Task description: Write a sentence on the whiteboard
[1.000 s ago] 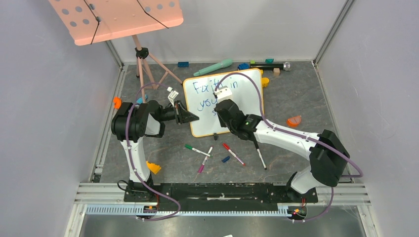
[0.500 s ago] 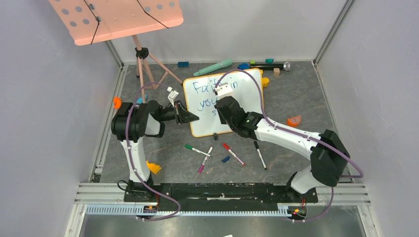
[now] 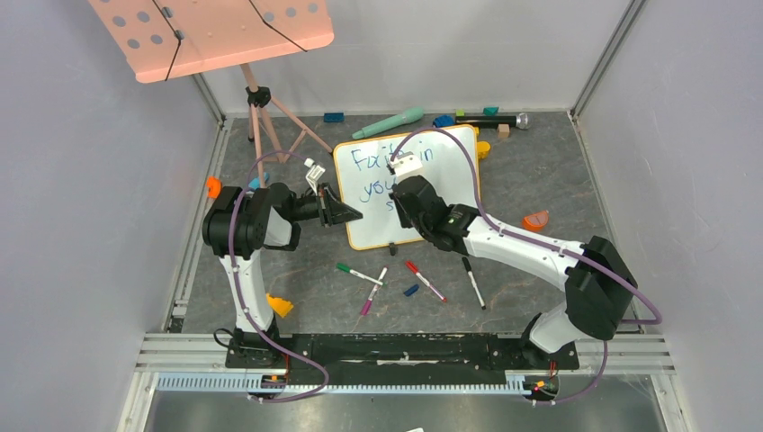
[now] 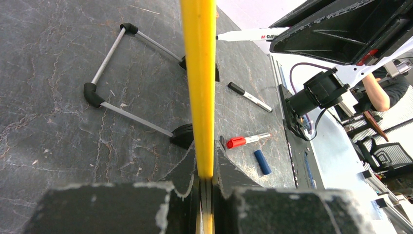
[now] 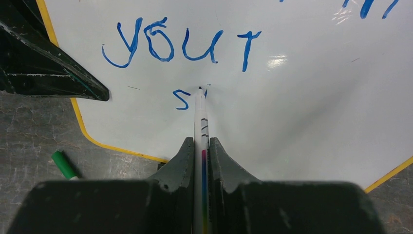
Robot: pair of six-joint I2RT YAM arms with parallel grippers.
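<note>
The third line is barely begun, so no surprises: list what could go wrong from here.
1. The left gripper pinches only the thin yellow frame of the whiteboard. Pen pressure might make the board slip or swing.
2. The marker in the right gripper touches down right beside the "s", low on the board. The rest of the word may crowd the bottom edge.

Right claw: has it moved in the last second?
Yes, slightly: the right claw shifted over the whiteboard and is still moving.

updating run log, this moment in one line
left fingers shut on whiteboard | right fingers shut on marker, tip on whiteboard | sentence unfinished
</note>
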